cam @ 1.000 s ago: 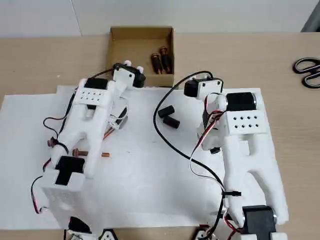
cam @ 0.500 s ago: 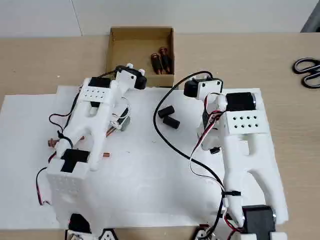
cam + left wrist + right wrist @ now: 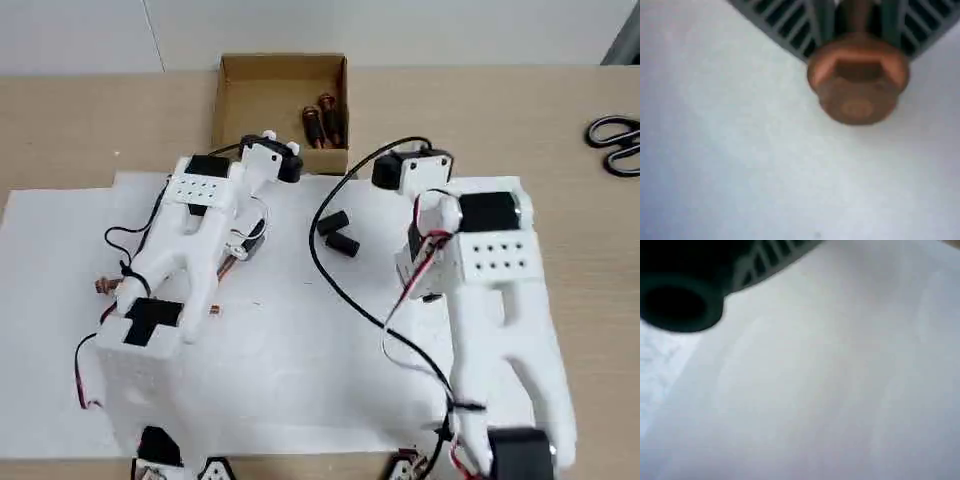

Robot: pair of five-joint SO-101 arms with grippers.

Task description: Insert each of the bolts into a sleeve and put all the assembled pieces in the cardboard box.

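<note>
White paper (image 3: 300, 380) covers the wooden table (image 3: 120, 110) (cardboard box (image 3: 262, 100) beyond).

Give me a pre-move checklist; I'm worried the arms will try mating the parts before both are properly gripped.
1. Copper hex-head bolt clamped in left tool: ok.
2. Black cylindrical sleeve held by right tool, bore open: ok.
3. Bolt lined up with that sleeve: not ok; the two are apart.
4. Brown cardboard box has free room: ok.
5. Two spare black sleeves lying on the white sheet: ok.
</note>
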